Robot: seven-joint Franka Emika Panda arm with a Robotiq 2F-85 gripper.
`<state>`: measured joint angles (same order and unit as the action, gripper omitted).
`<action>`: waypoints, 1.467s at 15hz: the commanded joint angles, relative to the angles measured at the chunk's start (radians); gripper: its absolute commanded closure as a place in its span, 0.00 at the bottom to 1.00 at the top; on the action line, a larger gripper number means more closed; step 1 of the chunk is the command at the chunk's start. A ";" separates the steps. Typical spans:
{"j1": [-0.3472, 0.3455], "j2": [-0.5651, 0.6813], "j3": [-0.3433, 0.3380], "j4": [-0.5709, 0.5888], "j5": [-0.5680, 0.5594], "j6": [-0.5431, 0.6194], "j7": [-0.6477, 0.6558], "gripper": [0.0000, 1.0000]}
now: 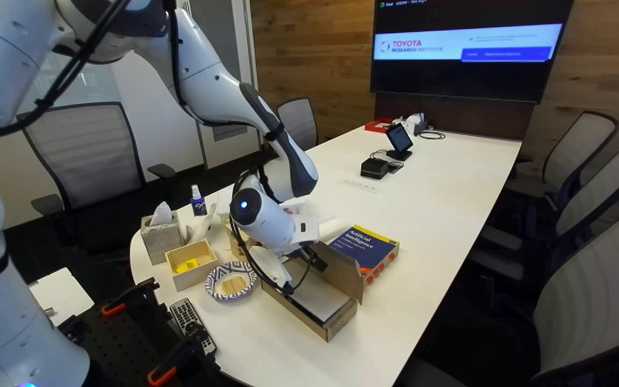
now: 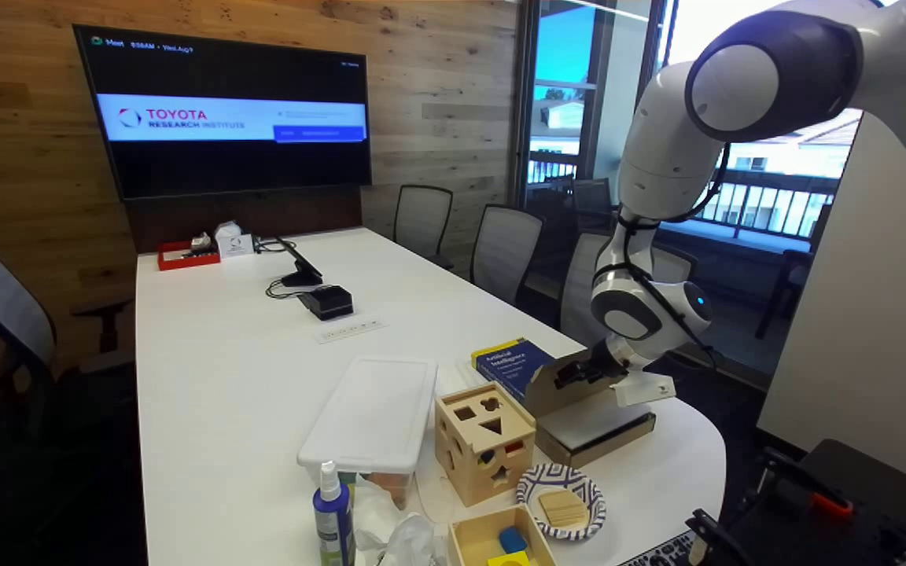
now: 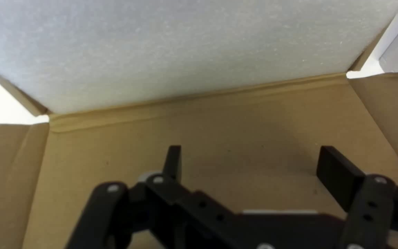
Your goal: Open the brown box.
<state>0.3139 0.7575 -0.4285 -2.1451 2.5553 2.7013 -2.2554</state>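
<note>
"Wrist view: my gripper (image 3: pixel 249 157), jaws well apart and empty, faces the raised lid (image 3: pixel 237 128); touching, I can't tell."

"And the box (image 1: pixel 342 321)?"

"On the table (image 1: pixel 379 330), its lid between it and the book (image 1: pixel 360 244). I'd press slowly, evenly, clear of the side flaps (image 3: pixel 5 183), so the box doesn't slide."

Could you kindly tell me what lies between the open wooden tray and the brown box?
In both exterior views, the patterned bowl lies between the wooden tray and the brown box.
</note>
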 commanded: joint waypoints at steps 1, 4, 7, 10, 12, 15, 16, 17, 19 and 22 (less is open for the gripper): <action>-0.002 0.026 -0.008 0.054 0.023 0.013 -0.032 0.00; -0.006 0.049 -0.005 0.087 0.017 0.012 -0.028 0.00; -0.019 0.082 0.014 0.128 -0.011 0.013 -0.006 0.00; -0.030 0.125 0.036 0.171 -0.048 0.020 0.018 0.00; -0.041 0.152 0.051 0.197 -0.080 0.026 0.036 0.00; -0.054 0.185 0.063 0.230 -0.120 0.035 0.064 0.00; -0.059 0.193 0.067 0.239 -0.133 0.039 0.072 0.00; -0.067 0.202 0.073 0.249 -0.153 0.045 0.091 0.00; -0.080 0.213 0.084 0.264 -0.207 0.053 0.137 0.00; -0.108 0.226 0.115 0.284 -0.344 0.081 0.259 0.00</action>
<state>0.2412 0.9612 -0.3551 -1.9013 2.3197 2.7190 -2.1048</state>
